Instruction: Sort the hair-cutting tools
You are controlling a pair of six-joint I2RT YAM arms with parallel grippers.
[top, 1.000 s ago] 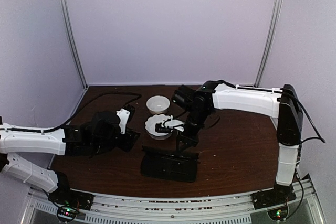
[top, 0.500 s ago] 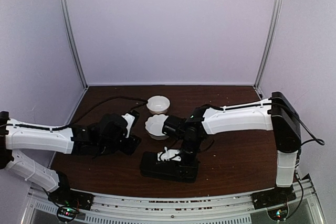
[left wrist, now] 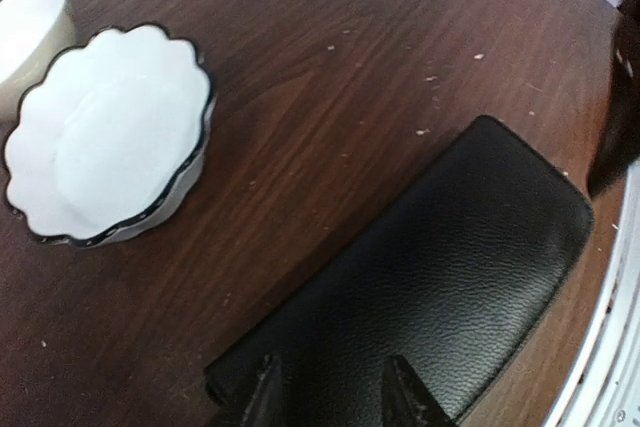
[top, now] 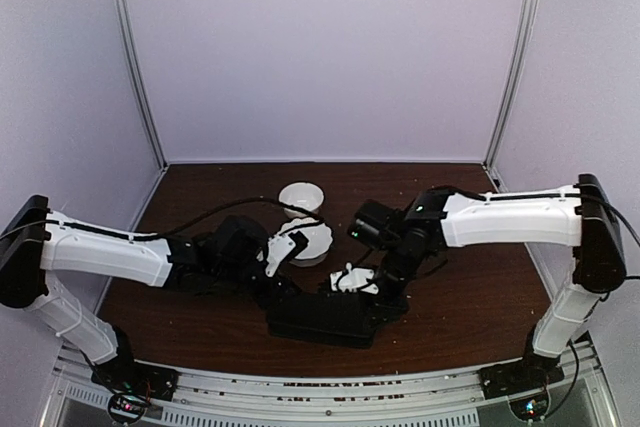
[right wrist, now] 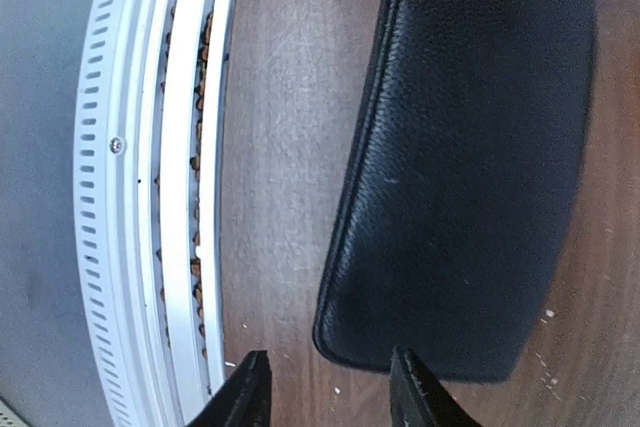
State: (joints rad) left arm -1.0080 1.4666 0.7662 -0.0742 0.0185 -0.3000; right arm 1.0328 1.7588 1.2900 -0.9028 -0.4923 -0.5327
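Dark brown wood table (top: 460,277), a bit specked, pale lilac walls (top: 320,47) all round. Both my grippers hang over the black grainy case (left wrist: 450,247). Left gripper (left wrist: 335,397) has its jaws apart with nothing in them, and right gripper (right wrist: 325,392) is the same, at the case's corner by the white rail (right wrist: 130,147). Can't make out the hair-cutting tools in any view.

Nothing to read here, folks. The black case (left wrist: 440,277) shows only plain grained leather, and the scalloped white bowl (left wrist: 100,137) has a dark rim line but no lettering. No label, brand, number or sign can be made out in any of the three views.
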